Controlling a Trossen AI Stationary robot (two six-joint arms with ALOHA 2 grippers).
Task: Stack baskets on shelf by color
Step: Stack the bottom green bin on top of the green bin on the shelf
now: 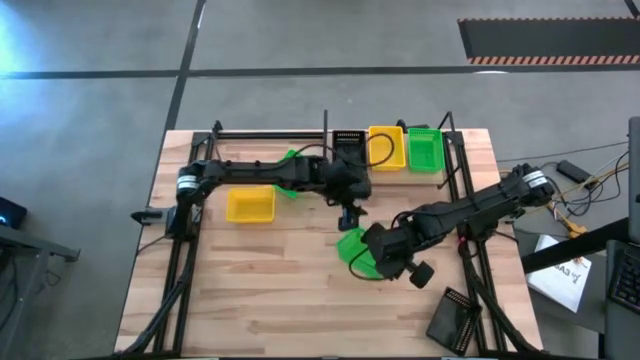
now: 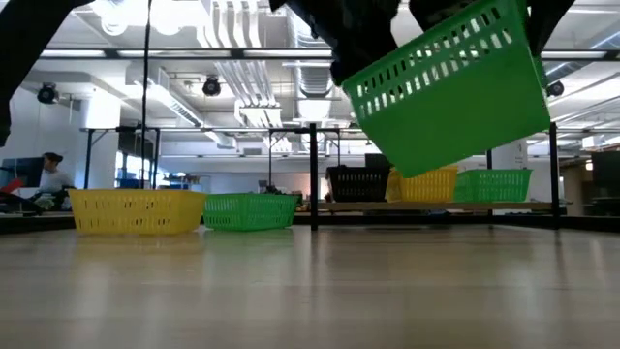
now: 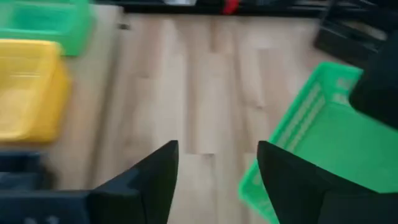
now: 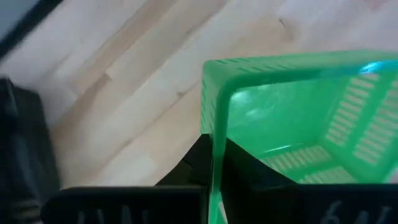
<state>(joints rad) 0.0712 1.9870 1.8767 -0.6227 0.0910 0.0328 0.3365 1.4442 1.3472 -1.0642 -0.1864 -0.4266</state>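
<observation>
I had the right tool (image 4: 211, 163) clamped on a green basket's (image 2: 450, 87) rim, tilted clear of the worktop (image 1: 300, 290) for carrying shelfward; left tool (image 3: 214, 180) gaped empty nearby

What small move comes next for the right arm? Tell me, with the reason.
Probably carry the green basket toward the shelf and over the green one already there. The right tool is shut on its rim, and the low view shows it tilted, clear of the table. The left tool hangs open nearby.
</observation>
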